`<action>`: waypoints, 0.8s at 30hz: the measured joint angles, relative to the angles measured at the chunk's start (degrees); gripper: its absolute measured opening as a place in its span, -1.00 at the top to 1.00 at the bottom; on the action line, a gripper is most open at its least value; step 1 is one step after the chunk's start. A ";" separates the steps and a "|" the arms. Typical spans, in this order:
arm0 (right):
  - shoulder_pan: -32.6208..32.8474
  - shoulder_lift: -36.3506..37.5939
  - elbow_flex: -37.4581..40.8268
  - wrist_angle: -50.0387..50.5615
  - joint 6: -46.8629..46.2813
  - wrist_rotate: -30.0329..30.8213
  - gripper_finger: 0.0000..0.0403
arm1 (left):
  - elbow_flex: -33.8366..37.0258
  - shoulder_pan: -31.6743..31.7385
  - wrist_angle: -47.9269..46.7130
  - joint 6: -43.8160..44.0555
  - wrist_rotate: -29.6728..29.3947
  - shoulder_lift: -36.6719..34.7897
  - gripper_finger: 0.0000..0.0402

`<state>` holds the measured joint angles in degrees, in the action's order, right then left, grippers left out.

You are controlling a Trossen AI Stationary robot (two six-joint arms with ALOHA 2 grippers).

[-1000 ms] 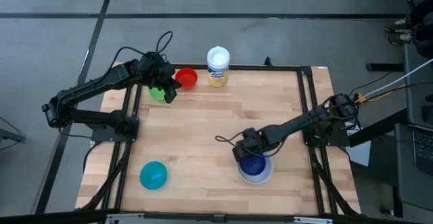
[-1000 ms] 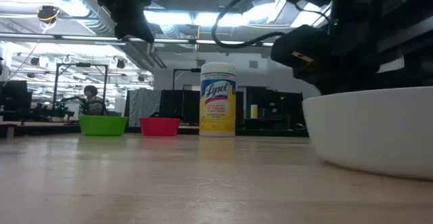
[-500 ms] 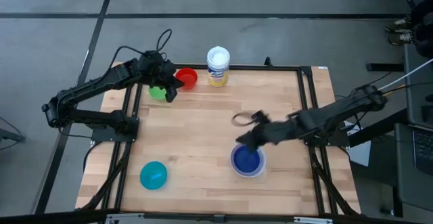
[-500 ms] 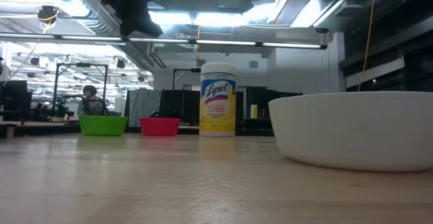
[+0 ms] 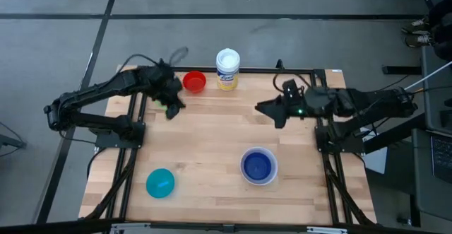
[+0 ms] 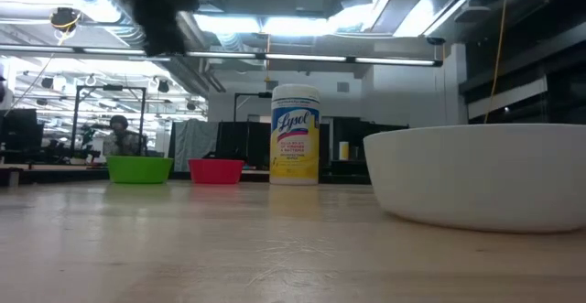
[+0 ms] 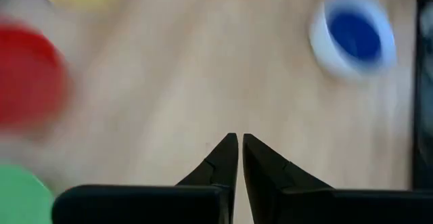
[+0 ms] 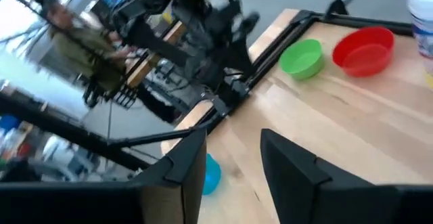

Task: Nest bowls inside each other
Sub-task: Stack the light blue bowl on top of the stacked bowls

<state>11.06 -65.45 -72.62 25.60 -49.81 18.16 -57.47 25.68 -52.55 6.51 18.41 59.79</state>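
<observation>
The white bowl (image 5: 258, 179) stands at the table's near right with the dark blue bowl (image 5: 257, 166) nested inside it. The cyan bowl (image 5: 160, 182) sits alone at the near left. The green bowl (image 8: 301, 56) and the red bowl (image 5: 194, 82) rest side by side at the far left. My left gripper (image 7: 238, 140) is shut with nothing between its fingers. It hovers over the green bowl and hides most of it in the high view. My right gripper (image 8: 233, 149) is open, holds nothing, and is raised high over the table's right middle (image 5: 263, 109).
A white cylindrical tub with a yellow label (image 5: 227, 68) stands at the far edge, just right of the red bowl. A black frame (image 5: 321, 107) runs along the table's sides. Bare wood (image 5: 212, 142) lies between the bowls. A person (image 6: 119, 136) sits in the room beyond.
My right gripper has risen away from the nested white and dark blue bowls and swung toward the table's far right, tipping from pointing down to nearly level. The two bowls stay on the table and have slid slightly left. My left gripper has shifted a little toward the near side over the green bowl.
</observation>
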 joint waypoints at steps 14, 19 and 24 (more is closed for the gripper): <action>-17.98 0.00 -0.02 -2.21 14.61 -25.05 0.30 | 1.50 -33.35 -12.35 23.96 -7.01 1.29 0.50; -20.70 0.00 -0.02 -3.45 15.94 -30.21 0.26 | 7.42 -42.70 -8.07 32.07 -6.09 3.60 0.45; -21.38 0.00 -0.02 -3.79 15.55 -32.64 0.28 | 12.18 -48.70 -0.23 38.81 -4.30 4.73 0.44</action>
<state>-10.33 -65.45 -72.64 21.81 -34.26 -14.47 -45.29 -23.02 -52.78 45.32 14.11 64.51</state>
